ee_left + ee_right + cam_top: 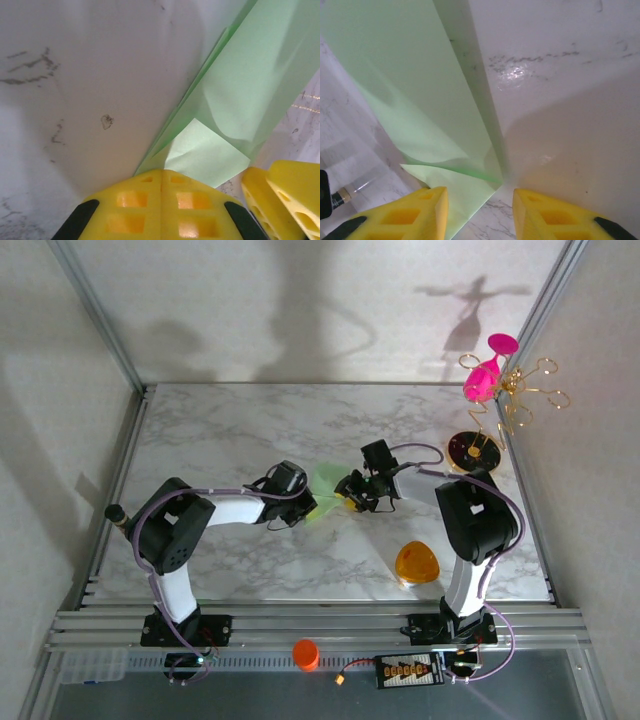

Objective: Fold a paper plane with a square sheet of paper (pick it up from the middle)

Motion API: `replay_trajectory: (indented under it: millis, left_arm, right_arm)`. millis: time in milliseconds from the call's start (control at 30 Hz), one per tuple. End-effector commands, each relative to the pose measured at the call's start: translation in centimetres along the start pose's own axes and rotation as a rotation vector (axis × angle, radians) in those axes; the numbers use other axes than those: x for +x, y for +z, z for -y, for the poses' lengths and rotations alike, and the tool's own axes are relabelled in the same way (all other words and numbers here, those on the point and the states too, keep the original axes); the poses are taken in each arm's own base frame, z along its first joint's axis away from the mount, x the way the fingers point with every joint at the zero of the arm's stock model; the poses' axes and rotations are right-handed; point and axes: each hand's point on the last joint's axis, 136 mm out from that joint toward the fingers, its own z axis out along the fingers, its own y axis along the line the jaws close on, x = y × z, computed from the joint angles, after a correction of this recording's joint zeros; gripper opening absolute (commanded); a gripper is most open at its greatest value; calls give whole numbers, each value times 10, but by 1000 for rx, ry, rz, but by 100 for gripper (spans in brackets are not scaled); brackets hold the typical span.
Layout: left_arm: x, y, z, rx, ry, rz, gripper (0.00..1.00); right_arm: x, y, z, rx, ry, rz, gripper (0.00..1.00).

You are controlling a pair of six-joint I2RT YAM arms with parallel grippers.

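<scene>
Pale green paper (326, 483), part-folded; L gripper (161, 174) pinched on its edge, R gripper (479, 194) spread.

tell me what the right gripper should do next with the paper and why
Probably close the right gripper on the pale green paper. Its jaws stand apart with the sheet's folded lower corner lying between them, while the left gripper looks shut on the other end. A second grip would likely steady the partly folded sheet for the next crease.
</scene>
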Motion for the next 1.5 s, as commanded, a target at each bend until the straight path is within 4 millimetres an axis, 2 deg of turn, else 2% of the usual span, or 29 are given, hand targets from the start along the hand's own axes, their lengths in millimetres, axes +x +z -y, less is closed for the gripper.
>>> replay_trajectory:
  millis: [0, 433, 800, 967, 1233, 1400, 1467]
  left_arm:
    - [4, 8, -38, -94, -65, -9, 5]
    - [6, 6, -39, -80, -67, -25, 4]
    - [5, 7, -38, -83, -54, -25, 3]
    - [4, 7, -37, -82, -53, -23, 3]
    - [2, 4, -37, -86, -49, -12, 3]
    - [2, 3, -37, -86, -50, -14, 3]
    - [3, 4, -38, -86, -49, -16, 3]
  right_arm:
    - [6, 7, -1, 21, -22, -34, 41]
    - [5, 15, -10, 12, -72, -35, 37]
    - [7, 1, -37, -105, -151, -17, 31]
    - [10, 0, -36, -118, -185, -22, 30]
    - [5, 1, -19, -71, -250, 3, 32]
    - [9, -3, -34, -212, -355, 2, 35]
    - [12, -3, -32, -226, -391, 5, 35]
